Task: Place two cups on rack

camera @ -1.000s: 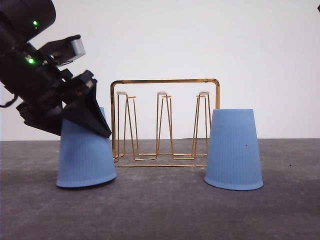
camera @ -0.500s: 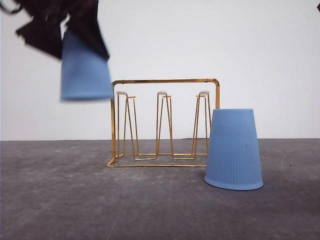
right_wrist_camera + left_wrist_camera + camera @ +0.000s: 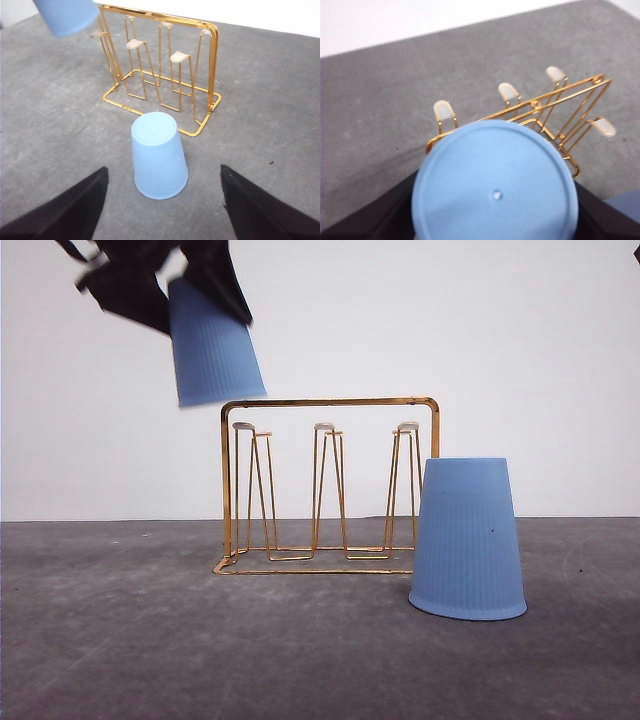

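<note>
Left pincer [image 3: 190, 280] is clamped on a blue cup [image 3: 213, 345], held upside down, mouth downward and tilted a little, up in the air above the rack's left end. From the left wrist, the cup's closed base [image 3: 495, 185] sits right between the dark fingers [image 3: 380, 220], with the rack [image 3: 328, 485] and its white-tipped prongs [image 3: 443, 109] below and beyond. The cup hangs clear of the gold frame, just over the top bar's left corner. Right pincer [image 3: 162, 210] is spread wide, gripping nothing, fingers held back from and above the second cup [image 3: 158, 155]. That one stands inverted on the grey tabletop [image 3: 150, 660], just off the rack's right end.
</note>
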Controlling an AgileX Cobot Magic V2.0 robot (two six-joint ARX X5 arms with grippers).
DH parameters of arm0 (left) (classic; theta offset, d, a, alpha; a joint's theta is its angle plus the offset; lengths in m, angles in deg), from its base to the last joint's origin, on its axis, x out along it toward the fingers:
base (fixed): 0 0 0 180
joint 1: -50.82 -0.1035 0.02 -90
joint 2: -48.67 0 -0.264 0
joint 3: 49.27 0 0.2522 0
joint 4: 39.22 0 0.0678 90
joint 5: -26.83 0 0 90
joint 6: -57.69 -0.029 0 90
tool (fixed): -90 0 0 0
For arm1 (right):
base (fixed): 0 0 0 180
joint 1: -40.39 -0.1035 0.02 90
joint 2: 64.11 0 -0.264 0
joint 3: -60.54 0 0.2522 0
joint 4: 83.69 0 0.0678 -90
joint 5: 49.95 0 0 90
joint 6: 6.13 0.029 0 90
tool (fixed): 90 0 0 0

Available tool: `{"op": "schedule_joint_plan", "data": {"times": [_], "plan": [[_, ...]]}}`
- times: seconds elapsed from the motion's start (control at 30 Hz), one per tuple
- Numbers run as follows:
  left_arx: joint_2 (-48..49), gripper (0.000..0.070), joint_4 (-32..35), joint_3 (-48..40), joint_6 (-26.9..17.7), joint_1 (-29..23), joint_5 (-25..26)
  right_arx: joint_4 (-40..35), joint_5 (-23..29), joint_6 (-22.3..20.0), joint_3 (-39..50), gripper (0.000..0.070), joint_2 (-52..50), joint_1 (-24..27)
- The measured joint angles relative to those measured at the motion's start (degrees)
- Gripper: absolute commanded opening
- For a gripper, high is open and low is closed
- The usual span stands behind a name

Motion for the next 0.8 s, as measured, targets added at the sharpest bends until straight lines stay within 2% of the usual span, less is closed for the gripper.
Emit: {"op": "schedule_joint_plan", "data": {"times": [0.23,0.43,0.5,0.63,0.7,0.8], "plan": [[-7.80,0.0309,3.52,0.00,0.00,0.08,-0.03,0.00,0.00,0.02,0.00,0.0457,-0.02,0.00],[-13.13,0.0320,3.62,0.00,-0.02,0.42,-0.07,0.00,0.00,0.00,0.00,0.0457,-0.02,0.00],[-14.25,0.0364,3.60,0.00,-0.02,0.42,-0.07,0.00,0.00,0.00,0.00,0.0457,0.00,-0.02],[-15.16,0.0557,3.01,0.00,0.00,0.42,0.80,0.00,0.00,0.00,0.00,0.0457,0.00,0.00],[-15.08,0.0560,2.08,0.13,0.00,0.47,0.99,0.00,0.00,0.00,0.00,0.0457,-0.02,0.00],[-14.62,0.0557,-5.19,2.32,0.01,0.45,1.24,-0.01,0.00,0.01,0.00,0.0457,-0.01,-0.01]]}}
